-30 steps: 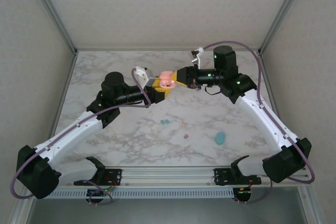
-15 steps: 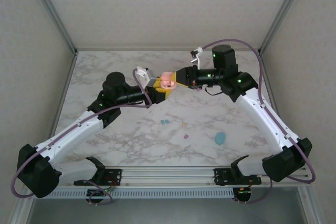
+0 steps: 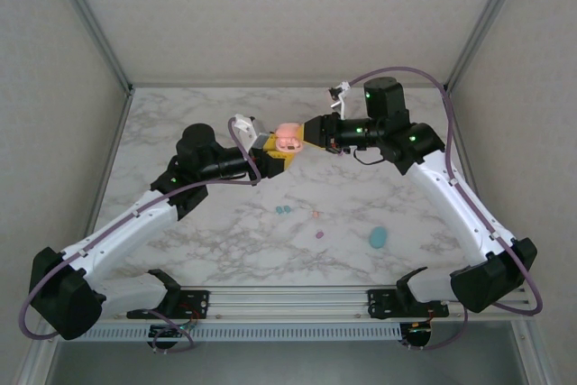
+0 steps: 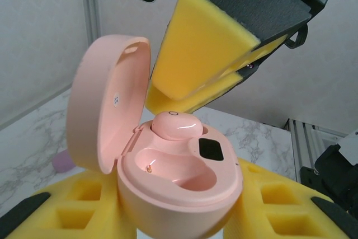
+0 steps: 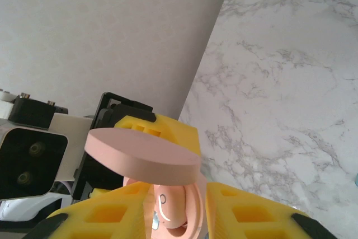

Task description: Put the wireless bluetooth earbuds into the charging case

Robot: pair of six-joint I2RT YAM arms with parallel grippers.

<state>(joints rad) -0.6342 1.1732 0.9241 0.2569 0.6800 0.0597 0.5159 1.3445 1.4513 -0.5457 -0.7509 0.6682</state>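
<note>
Left gripper [image 3: 278,154] clamps the pink charging case [image 4: 184,191], lid up. A pink earbud [image 4: 174,125] sits in one socket, with the right gripper [image 5: 173,202] slightly parted close to it.

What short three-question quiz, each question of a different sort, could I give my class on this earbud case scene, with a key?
1. Fill in: the pink case holds one pink earbud; its other slot is ___.
2. True or false: the case's lid stands open.
3. Multiple choice: the left gripper grips the case by A) its lid; B) its lower shell; C) the earbud.

Key: 1 empty; 2 true; 3 B.
</note>
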